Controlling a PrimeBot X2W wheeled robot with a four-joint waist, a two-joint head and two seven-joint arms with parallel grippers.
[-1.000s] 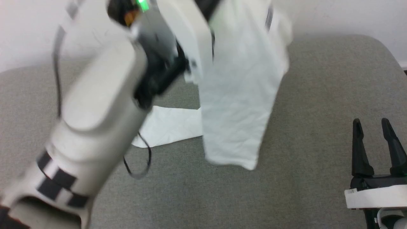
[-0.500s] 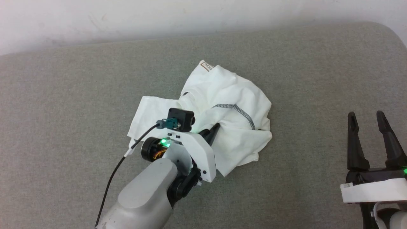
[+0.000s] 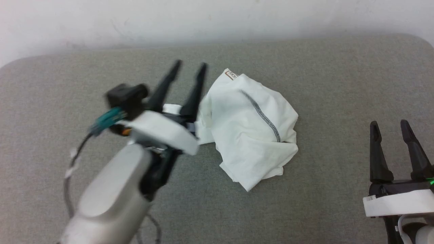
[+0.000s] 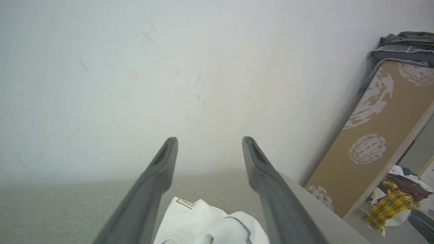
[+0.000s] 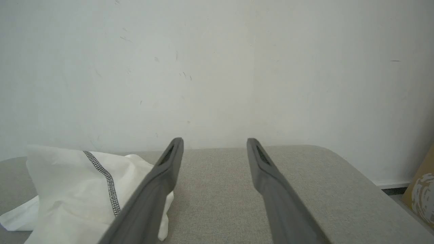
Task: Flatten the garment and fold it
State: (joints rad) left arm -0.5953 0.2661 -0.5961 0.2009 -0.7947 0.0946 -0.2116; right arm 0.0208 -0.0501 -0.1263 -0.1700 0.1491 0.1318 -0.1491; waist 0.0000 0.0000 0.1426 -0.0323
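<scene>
Lying in a crumpled heap on the grey cloth-covered desk (image 3: 339, 84), the white T-shirt (image 3: 252, 132) sits near the middle, bunched and folded over itself. A dark zigzag seam (image 3: 261, 115) runs slantwise across its top, and a small brown-edged label (image 3: 232, 74) shows at its far corner, toward the pale wall (image 3: 203, 20).

The left hand (image 3: 190, 64) is just beside the shirt's left edge, blurred, with its two dark fingers spread apart and nothing between them. A strip of white cloth shows beside the base of its fingers; whether it touches them cannot be told. In the left wrist view the hand (image 4: 210, 139) points at the wall, and the shirt (image 4: 203, 223) lies low between the fingers with its label (image 4: 185, 202) uppermost. At that view's right a brown patterned board (image 4: 373, 135) leans on the wall, with a pile of clothes (image 4: 393, 200) at its foot.

The right hand (image 3: 388, 123) is well apart from the shirt, at the lower right, fingers parted and empty. In the right wrist view this hand (image 5: 215, 139) points at the wall too, and the shirt (image 5: 74, 189) lies off to its left, partly hidden by the left finger.
</scene>
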